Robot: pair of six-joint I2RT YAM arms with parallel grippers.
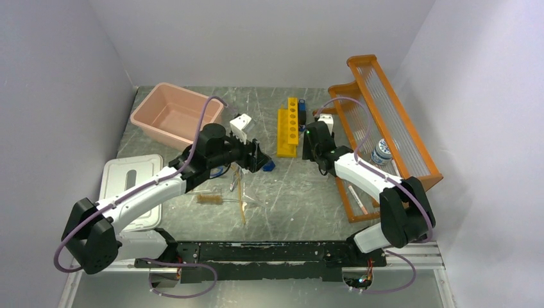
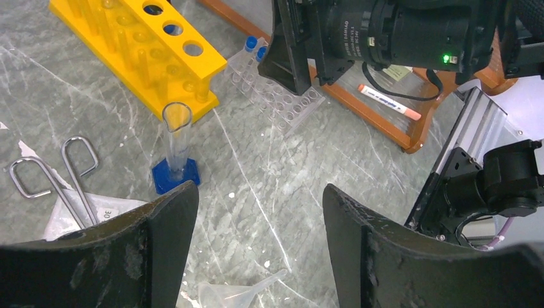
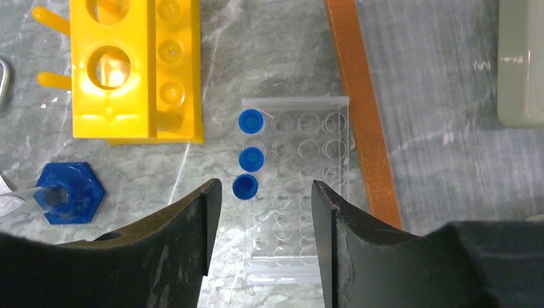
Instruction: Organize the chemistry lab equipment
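vial tray [image 3: 308, 128] just right of tube rack [image 3: 179, 64]

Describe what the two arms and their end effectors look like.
Both the left arm and right arm have white shells with black joints and a looping lilac cable. The left end effector and right end effector have two broad, black, scuffed fingers each.

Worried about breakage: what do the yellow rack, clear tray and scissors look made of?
Yellow rack: opaque glossy plastic, judging by moulded pegs and soft highlights.
Clear tray: probably thin transparent plastic, with moulded round wells; glass not ruled out.
Scissors: bare shiny metal, thin bright handle loops.
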